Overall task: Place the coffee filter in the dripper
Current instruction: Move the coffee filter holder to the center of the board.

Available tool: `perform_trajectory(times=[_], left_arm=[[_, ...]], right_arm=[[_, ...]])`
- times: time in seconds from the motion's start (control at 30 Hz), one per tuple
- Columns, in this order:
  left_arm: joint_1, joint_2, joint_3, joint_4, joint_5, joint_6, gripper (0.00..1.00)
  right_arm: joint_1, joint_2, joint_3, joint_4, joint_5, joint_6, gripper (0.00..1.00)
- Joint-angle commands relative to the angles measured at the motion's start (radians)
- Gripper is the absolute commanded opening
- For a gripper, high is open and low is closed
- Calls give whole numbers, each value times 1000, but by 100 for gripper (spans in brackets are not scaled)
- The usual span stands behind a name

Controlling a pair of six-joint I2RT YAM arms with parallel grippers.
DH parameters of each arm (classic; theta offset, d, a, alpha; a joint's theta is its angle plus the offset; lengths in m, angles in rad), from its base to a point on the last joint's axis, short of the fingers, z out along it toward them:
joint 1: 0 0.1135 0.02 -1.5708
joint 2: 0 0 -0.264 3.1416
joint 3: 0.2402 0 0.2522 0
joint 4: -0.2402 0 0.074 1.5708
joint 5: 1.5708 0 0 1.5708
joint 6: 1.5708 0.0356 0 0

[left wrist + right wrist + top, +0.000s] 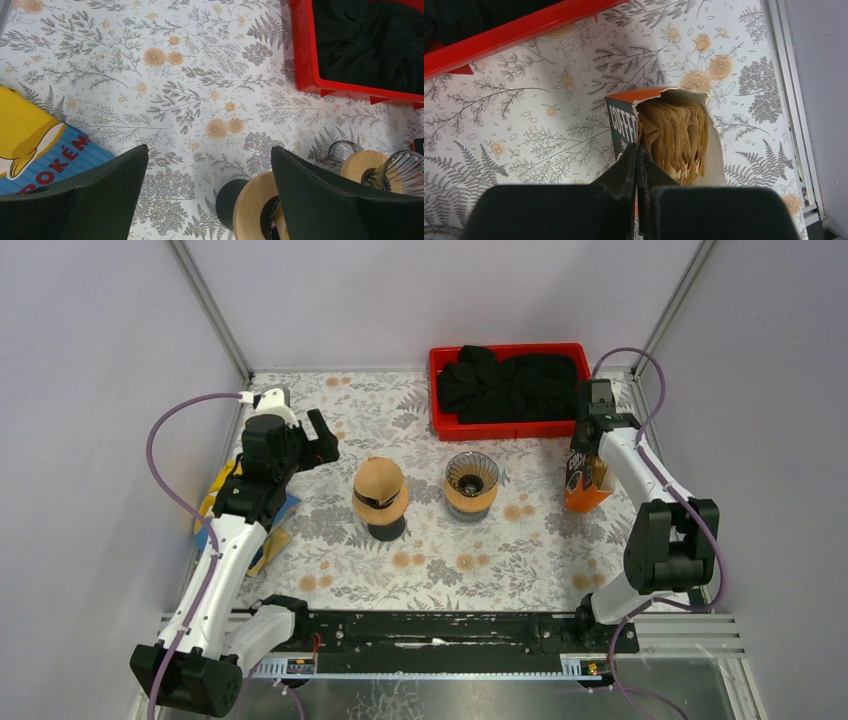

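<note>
– Top external, leftmost first: is the left tool (209, 155) busy?
– No, it hangs released above the bench (330, 540). The dripper (471, 480) stands mid-bench and looks empty. The coffee filters (676, 140) sit in their torn box (583, 485), with the right tool (638, 162) clenched at its mouth.
– Which step?
– Fetching, I judge. Next it must pinch one sheet and lift it clear.

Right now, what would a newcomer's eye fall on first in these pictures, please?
Probably the red bin of black cloth at the far edge. Next, the torn-open orange filter box on the right, brown filters showing, with the shut right gripper at its mouth. The glass dripper stands empty in the middle.
</note>
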Motion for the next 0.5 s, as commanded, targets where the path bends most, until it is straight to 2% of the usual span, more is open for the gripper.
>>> perform_trajectory(times=[0.0, 0.3, 0.47], left_arm=[[12, -1, 0, 49, 1, 20, 100], [12, 12, 1, 48, 8, 21, 100], [13, 15, 1, 45, -3, 23, 100]], right_arm=[[22, 22, 54, -7, 35, -21, 3], [23, -16, 87, -37, -42, -3, 31], [22, -71, 93, -34, -15, 10, 33]])
